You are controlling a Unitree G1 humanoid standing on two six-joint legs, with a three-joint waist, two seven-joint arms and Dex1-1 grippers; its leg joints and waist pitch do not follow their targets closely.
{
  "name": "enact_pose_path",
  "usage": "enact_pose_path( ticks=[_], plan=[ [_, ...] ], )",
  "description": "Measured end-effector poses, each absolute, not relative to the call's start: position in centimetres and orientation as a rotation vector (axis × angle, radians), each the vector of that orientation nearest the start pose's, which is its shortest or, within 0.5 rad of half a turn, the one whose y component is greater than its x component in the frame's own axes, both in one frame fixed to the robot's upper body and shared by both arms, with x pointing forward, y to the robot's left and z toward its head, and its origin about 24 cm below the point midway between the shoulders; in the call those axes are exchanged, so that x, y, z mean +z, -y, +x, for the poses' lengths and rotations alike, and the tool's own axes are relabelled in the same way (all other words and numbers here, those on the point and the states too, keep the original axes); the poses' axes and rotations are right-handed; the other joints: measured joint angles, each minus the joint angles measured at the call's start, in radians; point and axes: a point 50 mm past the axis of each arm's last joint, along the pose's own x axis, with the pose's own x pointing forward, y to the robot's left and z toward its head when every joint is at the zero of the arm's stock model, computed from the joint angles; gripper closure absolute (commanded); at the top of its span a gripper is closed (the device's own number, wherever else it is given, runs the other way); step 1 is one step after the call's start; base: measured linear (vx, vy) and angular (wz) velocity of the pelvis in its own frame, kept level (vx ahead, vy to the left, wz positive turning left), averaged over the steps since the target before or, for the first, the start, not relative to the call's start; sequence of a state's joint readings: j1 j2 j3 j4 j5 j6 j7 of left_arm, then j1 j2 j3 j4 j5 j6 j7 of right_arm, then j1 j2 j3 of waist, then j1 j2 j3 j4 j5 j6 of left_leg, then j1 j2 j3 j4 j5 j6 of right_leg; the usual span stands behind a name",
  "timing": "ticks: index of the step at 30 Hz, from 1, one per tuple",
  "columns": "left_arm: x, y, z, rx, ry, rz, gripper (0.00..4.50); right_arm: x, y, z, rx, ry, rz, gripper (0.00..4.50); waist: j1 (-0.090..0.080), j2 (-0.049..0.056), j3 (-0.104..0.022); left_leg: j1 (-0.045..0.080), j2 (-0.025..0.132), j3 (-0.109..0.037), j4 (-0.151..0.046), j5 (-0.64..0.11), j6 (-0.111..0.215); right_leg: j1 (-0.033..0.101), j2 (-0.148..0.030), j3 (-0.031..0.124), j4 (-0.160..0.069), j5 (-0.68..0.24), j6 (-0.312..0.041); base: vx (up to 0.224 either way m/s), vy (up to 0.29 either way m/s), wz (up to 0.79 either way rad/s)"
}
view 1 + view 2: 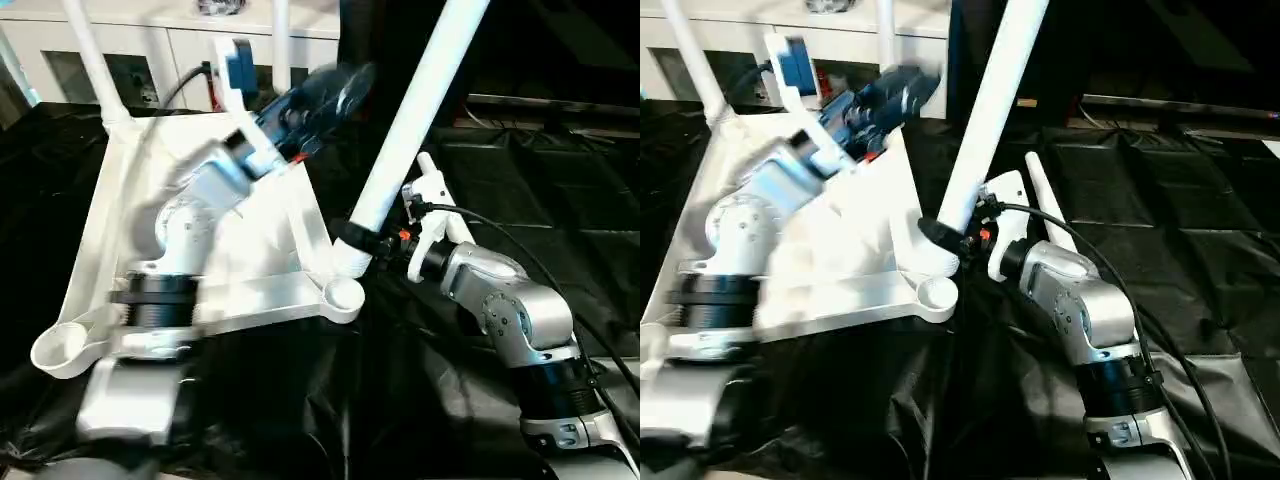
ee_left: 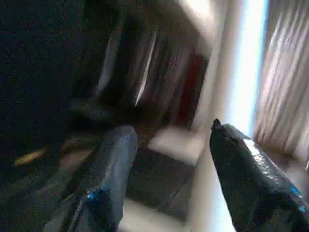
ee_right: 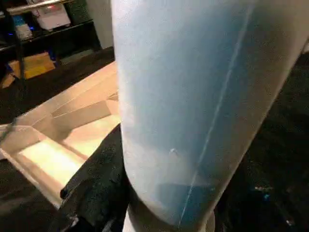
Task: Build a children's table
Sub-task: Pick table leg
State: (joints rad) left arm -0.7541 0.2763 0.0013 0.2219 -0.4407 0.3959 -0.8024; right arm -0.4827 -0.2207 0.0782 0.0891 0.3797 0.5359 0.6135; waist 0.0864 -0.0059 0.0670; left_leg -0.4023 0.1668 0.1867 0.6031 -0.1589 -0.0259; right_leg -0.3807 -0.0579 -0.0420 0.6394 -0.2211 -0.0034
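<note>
Left eye view shows the upturned tabletop (image 1: 250, 260) lying ribbed side up on the black-draped desk (image 1: 560, 200), its corner sockets facing upward so that legs can be pushed down into them. Two legs (image 1: 95, 60) stand already planted in the far corners, and the near left socket (image 1: 60, 348) is empty. The right pincer (image 1: 375, 245) is clamped around the lower end of a third leg (image 1: 415, 120), which leans away to the upper right with its foot just over the near right socket (image 1: 343, 292); gripping low, close to the socket, probably gives the best control for steering the tip in. In the right wrist view that leg (image 3: 203, 96) fills the frame with one black finger (image 3: 96, 188) pressed against it, so the pincer is pinching the leg. The left pincer (image 1: 325, 95) hangs over the far side of the tabletop, blurred, beside the tilted leg; its fingers (image 2: 108, 179) stand spread with nothing between them, likely placed to steady the leg higher up. A fourth leg (image 1: 1050, 215) lies on the cloth behind the right arm, waiting its turn.
</note>
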Motion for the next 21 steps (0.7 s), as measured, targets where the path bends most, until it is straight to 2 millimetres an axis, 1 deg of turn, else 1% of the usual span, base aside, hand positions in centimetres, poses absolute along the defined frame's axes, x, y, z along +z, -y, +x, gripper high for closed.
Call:
enact_pose_path(
  ticks=[2, 3, 4, 5, 7, 9, 12, 13, 15, 16, 18, 21],
  plan=[
    [16.8, -12.2, 34.1, -1.015, 0.044, 0.120, 1.66, 11.1, 10.9, 31.8, 0.827, -0.162, 0.094, 2.61, -0.001, 0.000, 0.000, 0.000, 0.000, 0.000, -0.001, 0.000, 0.000, 0.000, 0.000, 0.000, 0.000, 0.000, 0.000, 0.000, 0.000, 0.00],
    [14.7, -13.1, 33.5, -1.041, -0.043, 0.260, 1.66, 10.8, 11.1, 31.9, 0.805, -0.168, 0.080, 2.61, -0.001, 0.000, 0.000, 0.000, 0.000, 0.000, -0.001, 0.000, 0.000, -0.001, 0.000, 0.000, 0.000, -0.001, 0.001, 0.000, 0.000, 0.00],
    [13.2, -13.8, 32.9, -1.062, -0.108, 0.335, 1.66, 10.6, 11.2, 31.9, 0.787, -0.174, 0.075, 2.61, -0.004, 0.000, 0.000, 0.000, 0.000, 0.000, -0.002, 0.000, 0.000, -0.001, 0.000, 0.000, 0.000, -0.001, 0.001, 0.000, 0.000, 0.00],
    [11.8, -14.3, 32.3, -1.084, -0.170, 0.381, 1.66, 10.2, 11.5, 32.0, 0.767, -0.186, 0.066, 2.61, -0.004, 0.000, 0.000, 0.000, 0.000, 0.000, -0.002, 0.000, 0.000, -0.001, 0.000, 0.000, 0.000, -0.001, 0.001, 0.000, 0.000, 0.00],
    [9.7, -15.1, 31.1, -1.139, -0.273, 0.432, 1.66, 9.5, 12.0, 32.0, 0.730, -0.217, 0.057, 2.61, -0.002, 0.000, 0.000, -0.001, 0.000, 0.001, -0.002, 0.000, 0.000, -0.002, 0.000, 0.000, -0.001, -0.001, 0.001, 0.000, 0.000, 0.00],
    [9.3, -15.2, 30.6, -1.180, -0.299, 0.442, 1.66, 9.3, 11.8, 32.1, 0.720, -0.225, 0.059, 2.61, 0.003, 0.001, 0.001, -0.001, 0.000, 0.002, -0.002, 0.000, 0.000, -0.002, 0.000, 0.000, 0.000, -0.001, 0.001, 0.000, 0.000, 0.00],
    [9.5, -14.7, 30.1, -1.241, -0.291, 0.458, 1.66, 9.2, 11.6, 32.0, 0.720, -0.224, 0.065, 2.61, 0.002, 0.001, 0.000, 0.000, 0.000, 0.004, -0.002, 0.000, 0.000, -0.002, -0.001, 0.002, 0.000, -0.001, 0.001, 0.000, 0.000, 0.00],
    [9.3, -14.6, 30.0, -1.246, -0.298, 0.468, 1.83, 9.2, 11.5, 32.0, 0.720, -0.223, 0.066, 2.61, 0.000, 0.001, 0.000, 0.001, 0.000, 0.005, -0.002, 0.000, 0.000, -0.002, -0.001, 0.002, 0.001, -0.001, 0.001, 0.000, 0.000, 0.00],
    [8.6, -14.6, 30.0, -1.245, -0.331, 0.493, 1.83, 9.2, 11.5, 32.0, 0.719, -0.224, 0.067, 2.61, -0.002, 0.001, 0.000, 0.001, 0.001, 0.005, -0.002, 0.000, 0.000, -0.002, -0.001, 0.002, 0.002, 0.000, 0.001, 0.000, 0.000, 0.00],
    [8.2, -14.8, 30.1, -1.239, -0.354, 0.502, 2.04, 9.1, 11.5, 32.0, 0.720, -0.225, 0.066, 2.61, -0.003, 0.001, 0.000, 0.002, 0.001, 0.005, -0.002, 0.000, 0.000, -0.002, -0.001, 0.002, 0.002, 0.000, 0.001, 0.000, 0.000, 0.00],
    [7.6, -15.1, 30.2, -1.227, -0.385, 0.513, 2.20, 8.9, 11.5, 31.8, 0.719, -0.229, 0.069, 2.61, -0.004, 0.001, 0.000, 0.002, 0.001, 0.005, -0.002, 0.000, -0.001, -0.003, -0.001, 0.002, 0.003, 0.000, 0.001, 0.000, 0.000, 0.00],
    [7.2, -15.3, 30.2, -1.233, -0.419, 0.513, 2.30, 8.2, 11.4, 31.5, 0.716, -0.252, 0.061, 2.61, -0.004, 0.001, 0.001, 0.002, 0.002, 0.006, -0.002, 0.000, -0.001, -0.003, 0.000, 0.002, 0.003, -0.001, 0.001, 0.000, 0.000, 0.00]
  ],
)
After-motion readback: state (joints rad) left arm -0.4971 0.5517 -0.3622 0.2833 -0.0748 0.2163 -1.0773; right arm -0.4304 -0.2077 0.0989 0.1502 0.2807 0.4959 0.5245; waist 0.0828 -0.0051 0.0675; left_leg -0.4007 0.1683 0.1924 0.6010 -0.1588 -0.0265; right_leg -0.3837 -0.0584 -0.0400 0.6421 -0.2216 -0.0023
